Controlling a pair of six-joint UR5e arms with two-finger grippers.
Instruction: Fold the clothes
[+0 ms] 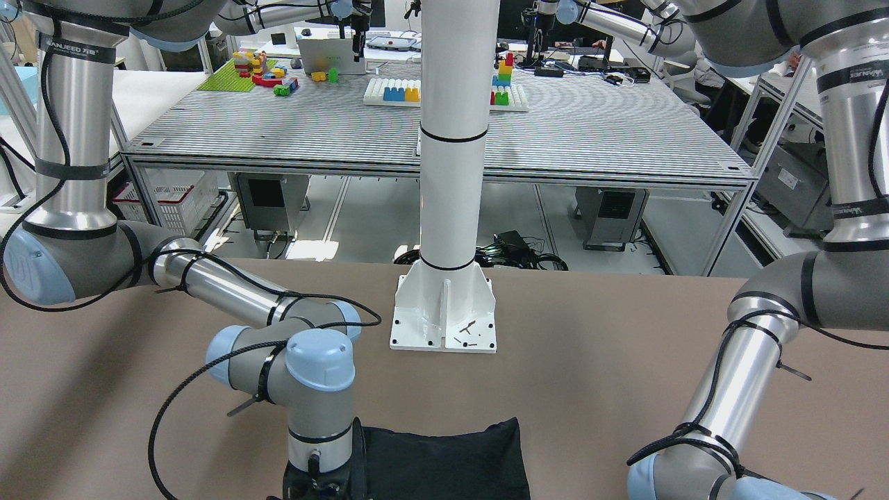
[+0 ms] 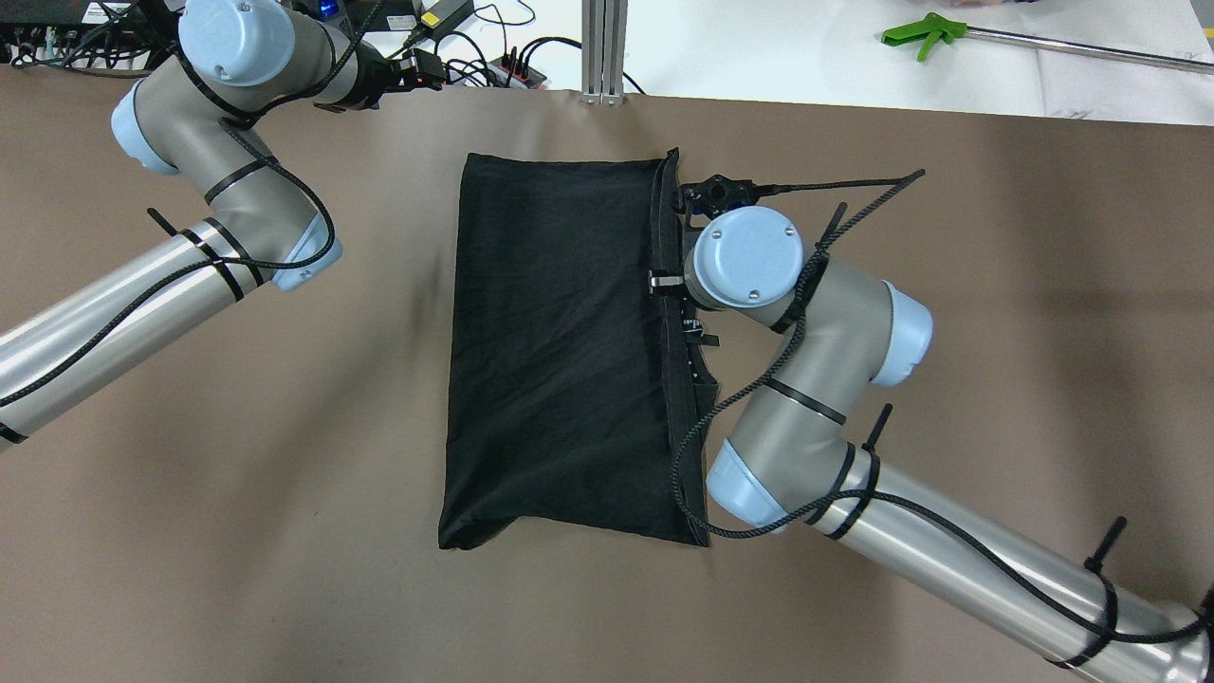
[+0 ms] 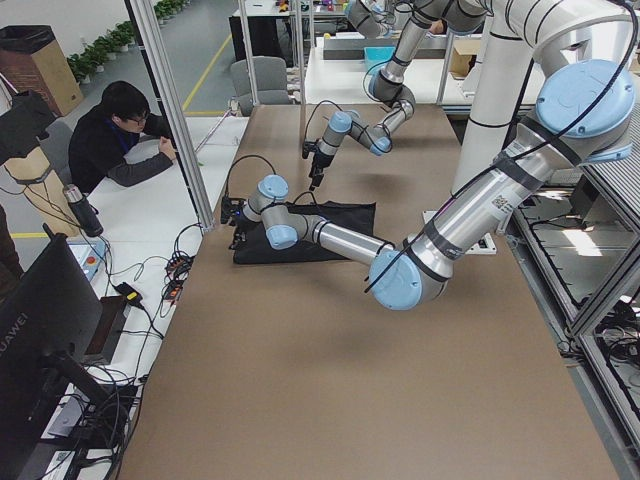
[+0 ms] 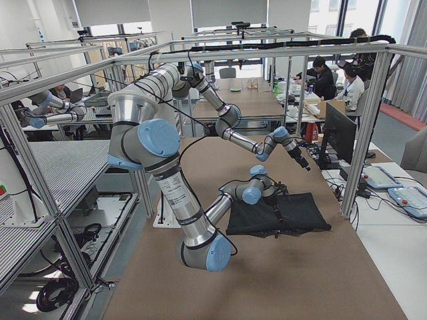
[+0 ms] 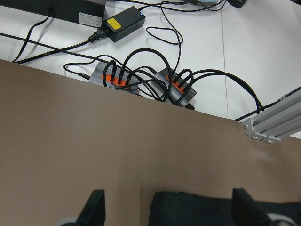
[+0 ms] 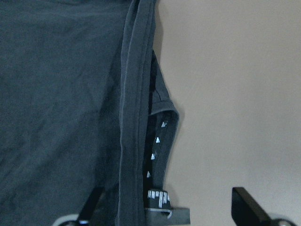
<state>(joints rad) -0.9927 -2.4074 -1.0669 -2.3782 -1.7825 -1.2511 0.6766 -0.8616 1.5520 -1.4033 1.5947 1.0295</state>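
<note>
Lying folded on the table, the black garment is sitting with the right gripper released over its three-o'clock hem and the left gripper released at eleven o'clock.

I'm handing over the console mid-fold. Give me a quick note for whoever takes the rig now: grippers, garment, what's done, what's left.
Left gripper: open, empty, above the table just beyond the garment's far corner.
Right gripper: open, holding nothing, fingers either side of the black garment's hemmed right edge.
Garment: flat mid-table, a layered rectangle.
Done: at least one fold, it seems.
Left: probably grip that edge and fold again.
</note>
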